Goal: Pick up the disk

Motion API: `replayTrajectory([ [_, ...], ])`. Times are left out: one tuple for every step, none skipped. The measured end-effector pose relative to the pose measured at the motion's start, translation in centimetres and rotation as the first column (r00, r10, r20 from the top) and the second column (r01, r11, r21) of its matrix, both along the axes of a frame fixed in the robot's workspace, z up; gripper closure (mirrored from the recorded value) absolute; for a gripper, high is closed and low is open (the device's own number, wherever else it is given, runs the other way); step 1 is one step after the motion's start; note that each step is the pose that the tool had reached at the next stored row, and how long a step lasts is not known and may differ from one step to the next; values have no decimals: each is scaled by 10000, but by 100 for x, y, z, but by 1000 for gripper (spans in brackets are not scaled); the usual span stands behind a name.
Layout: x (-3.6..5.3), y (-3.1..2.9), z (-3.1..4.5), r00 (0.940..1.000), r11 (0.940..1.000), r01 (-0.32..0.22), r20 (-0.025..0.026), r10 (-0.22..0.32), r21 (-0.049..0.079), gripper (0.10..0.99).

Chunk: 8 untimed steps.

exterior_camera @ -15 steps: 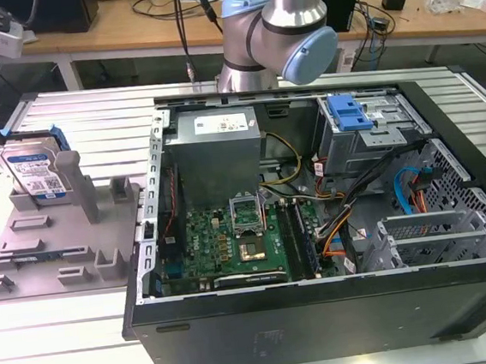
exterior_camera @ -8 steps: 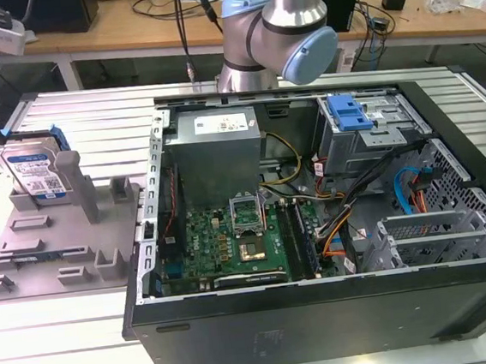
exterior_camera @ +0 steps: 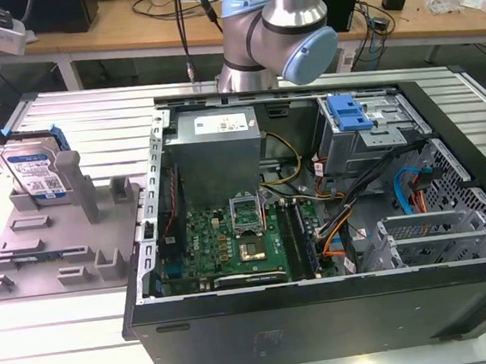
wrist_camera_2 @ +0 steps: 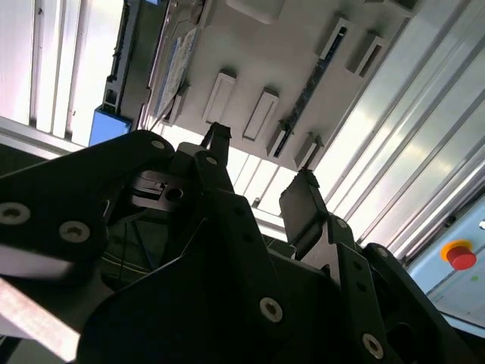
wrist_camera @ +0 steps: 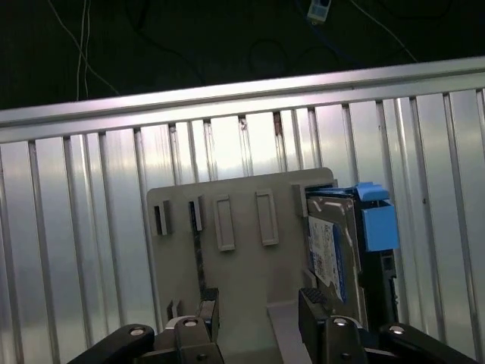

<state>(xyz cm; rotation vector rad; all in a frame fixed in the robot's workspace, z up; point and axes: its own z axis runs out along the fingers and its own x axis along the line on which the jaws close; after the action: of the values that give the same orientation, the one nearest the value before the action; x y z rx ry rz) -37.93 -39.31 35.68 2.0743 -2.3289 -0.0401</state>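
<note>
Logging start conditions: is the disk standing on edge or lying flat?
Standing on edge. In the exterior view the disk rises from the grey fixture plate, with its labelled face close to vertical rather than flat on the plate.

Premises: a robotics and electronics workshop or lab. Evidence: an industrial robot arm (exterior_camera: 275, 24) stands over a ribbed aluminium tabletop (exterior_camera: 62, 358). An opened computer case (exterior_camera: 326, 329) exposes its circuit board. Wooden workbenches (exterior_camera: 125, 34) strewn with cables and equipment run along the top of the exterior view. A red emergency-stop button (wrist_camera_2: 461, 255) appears in the second wrist view.
</note>
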Motion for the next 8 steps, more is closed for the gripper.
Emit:
replayTrajectory([
  [3, 1, 0, 10000, 10000, -23, -1, 23, 0, 545],
  [11, 4, 0, 9999, 9999, -132, -1, 132, 2, 545],
  [20, 3, 0, 9997, 9997, -256, 0, 256, 9, 545],
  [33, 4, 1, 9992, 9992, -396, -1, 396, 18, 545],
  [43, 29, 0, 9990, 9990, -443, 0, 443, 21, 545],
  [45, 81, 1, 9990, 9990, -448, -1, 448, 18, 545],
  [45, 125, 1, 9990, 9990, -449, -3, 449, 11, 545],
  [45, 198, 0, 9990, 9990, -448, -1, 448, 3, 545],
])
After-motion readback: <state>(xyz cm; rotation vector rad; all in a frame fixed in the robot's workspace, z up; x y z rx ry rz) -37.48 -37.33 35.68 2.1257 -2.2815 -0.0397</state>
